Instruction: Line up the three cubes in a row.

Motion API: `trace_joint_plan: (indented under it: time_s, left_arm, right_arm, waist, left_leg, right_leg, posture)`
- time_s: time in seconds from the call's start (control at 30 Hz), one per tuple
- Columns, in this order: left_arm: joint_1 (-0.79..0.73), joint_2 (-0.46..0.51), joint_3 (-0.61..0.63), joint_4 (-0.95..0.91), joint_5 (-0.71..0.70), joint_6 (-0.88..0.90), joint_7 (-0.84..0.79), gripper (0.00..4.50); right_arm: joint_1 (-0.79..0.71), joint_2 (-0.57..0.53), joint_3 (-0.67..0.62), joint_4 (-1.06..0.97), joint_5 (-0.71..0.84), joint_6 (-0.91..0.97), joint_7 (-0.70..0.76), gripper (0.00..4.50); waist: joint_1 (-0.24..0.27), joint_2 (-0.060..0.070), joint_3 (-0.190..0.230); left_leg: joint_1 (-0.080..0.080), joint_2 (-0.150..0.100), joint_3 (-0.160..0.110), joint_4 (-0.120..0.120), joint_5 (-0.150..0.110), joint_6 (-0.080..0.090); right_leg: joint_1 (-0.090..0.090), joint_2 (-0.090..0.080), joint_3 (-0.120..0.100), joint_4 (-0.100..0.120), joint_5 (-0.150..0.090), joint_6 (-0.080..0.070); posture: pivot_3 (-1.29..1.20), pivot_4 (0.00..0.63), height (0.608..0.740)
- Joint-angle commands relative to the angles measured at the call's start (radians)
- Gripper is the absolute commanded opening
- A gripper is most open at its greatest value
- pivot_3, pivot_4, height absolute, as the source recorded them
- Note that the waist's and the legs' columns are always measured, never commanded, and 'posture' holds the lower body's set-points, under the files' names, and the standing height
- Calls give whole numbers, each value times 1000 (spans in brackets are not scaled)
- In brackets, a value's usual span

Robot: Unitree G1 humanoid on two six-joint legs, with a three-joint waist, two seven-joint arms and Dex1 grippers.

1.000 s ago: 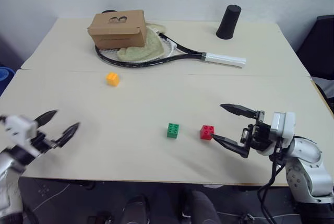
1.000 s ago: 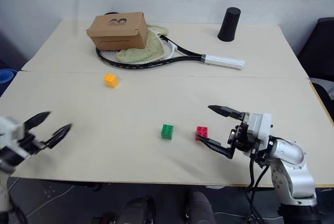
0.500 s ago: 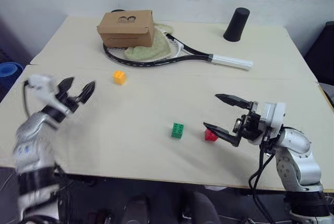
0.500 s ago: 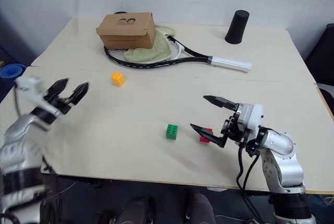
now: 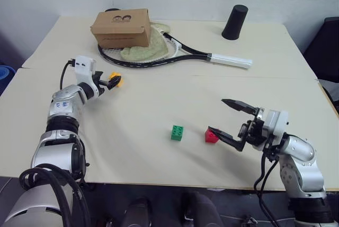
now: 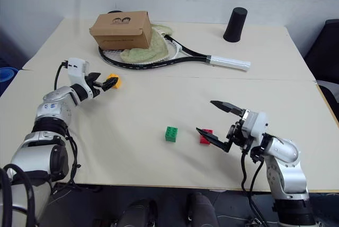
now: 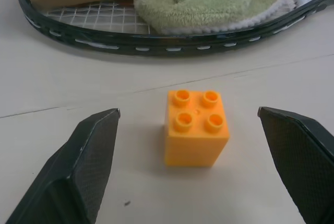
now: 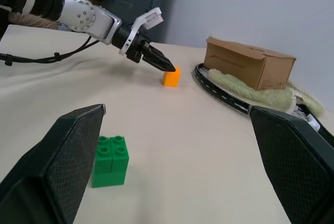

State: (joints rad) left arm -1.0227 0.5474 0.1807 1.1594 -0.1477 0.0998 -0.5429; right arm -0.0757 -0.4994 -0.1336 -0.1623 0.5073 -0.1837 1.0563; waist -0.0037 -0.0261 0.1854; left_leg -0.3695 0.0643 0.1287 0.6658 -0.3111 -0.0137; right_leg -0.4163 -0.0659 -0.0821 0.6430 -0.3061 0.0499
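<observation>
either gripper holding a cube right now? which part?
Nothing held. Left gripper jaws stand open on either side of the orange cube, not touching it. Right gripper open beside the red cube.

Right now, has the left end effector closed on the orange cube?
No, the left end effector is open, with the orange cube standing on the table between its two fingers, clear of both.
</observation>
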Motion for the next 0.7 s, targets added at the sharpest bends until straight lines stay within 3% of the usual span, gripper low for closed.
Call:
trace_joint_plan:
  time_s: [0.03, 0.3, 0.47, 0.57, 0.7]
  left_arm:
    - [-42, -5, -2, 40, 22, -48, 11, 3878]
    - [-63, -22, 14, 96, 38, -94, 30, 1577]
    - [-44, 6, 40, 69, 5, -145, -88, 1474]
    - [-13, 47, 50, -17, -47, -174, -362, 1474]
    - [114, 155, -28, -309, -114, -106, -823, 1474]
  right_arm:
    - [19, 3, -41, -7, 8, -52, -7, 4500]
    - [31, -1, -44, 2, 9, -71, -20, 4500]
    - [37, -3, -46, 0, 7, -72, -25, 4500]
    - [40, -7, -50, -1, 9, -75, -23, 4500]
    - [51, -39, -65, 0, 25, -67, 12, 4500]
  waist:
    - [0, 0, 0]
    - [1, 0, 0]
    - [1, 0, 0]
    - [-1, 0, 0]
    - [-6, 0, 0]
  left_leg:
    - [1, 0, 0, 0, 0, 0]
    - [0, 1, 2, 0, 0, -1]
    - [0, 0, 2, 0, 0, -1]
    - [0, 0, 5, 0, 0, -1]
    - [-2, 1, 17, 0, 1, -3]
  right_leg:
    - [0, 0, 0, 0, 0, 0]
    - [-2, 1, 2, 2, 0, 0]
    - [-2, 1, 2, 2, 0, 0]
    - [-3, 2, 3, 2, 0, 0]
    - [-9, 4, 9, 5, 0, -1]
  posture:
    - [0, 150, 740]
    - [0, 150, 740]
    - [0, 150, 740]
    - [0, 150, 740]
    - [0, 150, 740]
